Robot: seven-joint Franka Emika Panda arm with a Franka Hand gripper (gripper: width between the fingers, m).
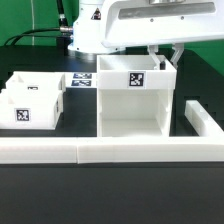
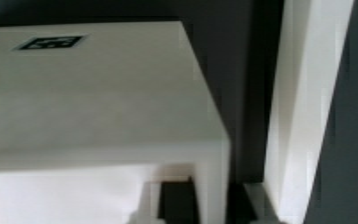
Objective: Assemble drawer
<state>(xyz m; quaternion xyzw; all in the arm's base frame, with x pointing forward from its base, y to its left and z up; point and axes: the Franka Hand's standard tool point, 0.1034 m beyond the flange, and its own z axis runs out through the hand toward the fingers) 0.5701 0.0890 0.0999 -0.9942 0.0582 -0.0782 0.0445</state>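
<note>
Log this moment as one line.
jaws: nearly shut, likely on something thin | position: above top edge of cabinet box, exterior view's right | small drawers: not inserted, exterior view's left

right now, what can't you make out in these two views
- Gripper, exterior view: fingertips hidden behind the cabinet, so open or shut is unclear.
- Arm, exterior view: cut off by the top edge.
- Drawer tray, exterior view: cut off by the left edge.
- Tag, wrist view: too blurred to read.
</note>
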